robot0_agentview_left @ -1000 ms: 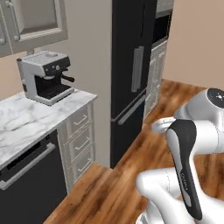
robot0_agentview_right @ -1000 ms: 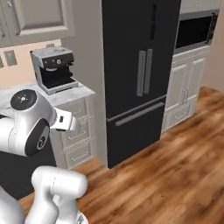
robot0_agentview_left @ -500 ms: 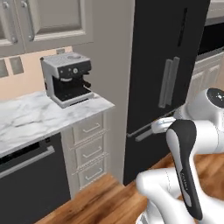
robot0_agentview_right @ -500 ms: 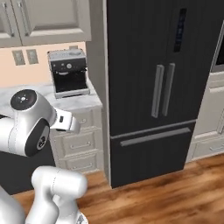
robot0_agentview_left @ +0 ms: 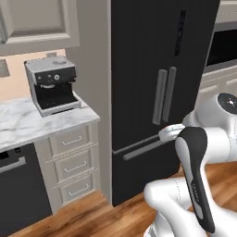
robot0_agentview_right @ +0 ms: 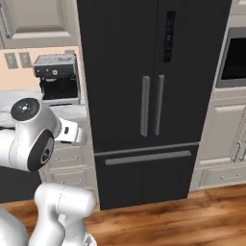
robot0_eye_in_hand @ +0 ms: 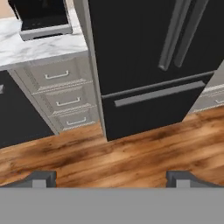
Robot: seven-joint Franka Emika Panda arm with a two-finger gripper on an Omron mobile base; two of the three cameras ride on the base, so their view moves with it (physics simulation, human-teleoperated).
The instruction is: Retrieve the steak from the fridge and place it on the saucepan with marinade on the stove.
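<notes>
Cabinets (robot0_agentview_left: 34, 21) hang at the upper left above a marble tabletop (robot0_agentview_left: 28, 122), and an espresso machine (robot0_agentview_left: 52, 85) stands on that tabletop against the peach wall. Under the tabletop sits a stack of three white drawers (robot0_agentview_left: 71, 164) with bar pulls, and to their left a dark appliance front (robot0_agentview_left: 18, 190). Just right of the drawers rises the fridge (robot0_agentview_left: 157, 60), tall and black, touching the cabinet side panel. Both of its doors are shut, the two vertical handles (robot0_agentview_right: 151, 104) standing close together at the middle seam, and the bottom drawer (robot0_agentview_right: 144, 178) with its long horizontal bar is shut too. A narrow display strip (robot0_agentview_right: 169, 36) runs down the upper part of the right door. The steak cannot be seen; with the fridge shut, nothing of its inside shows. Right of the fridge, in the right base view, a built-in oven (robot0_agentview_right: 233, 57) sits over white lower cabinets (robot0_agentview_right: 223, 153). Wood floor (robot0_eye_in_hand: 131, 153) stretches in front of everything.

The arm (robot0_agentview_left: 196, 180) is folded near the base, well apart from the fridge. In the hand view the hand (robot0_eye_in_hand: 111, 178) points down at the floor before the fridge drawer, its two fingertips (robot0_eye_in_hand: 41, 178) spread wide with nothing between them.
</notes>
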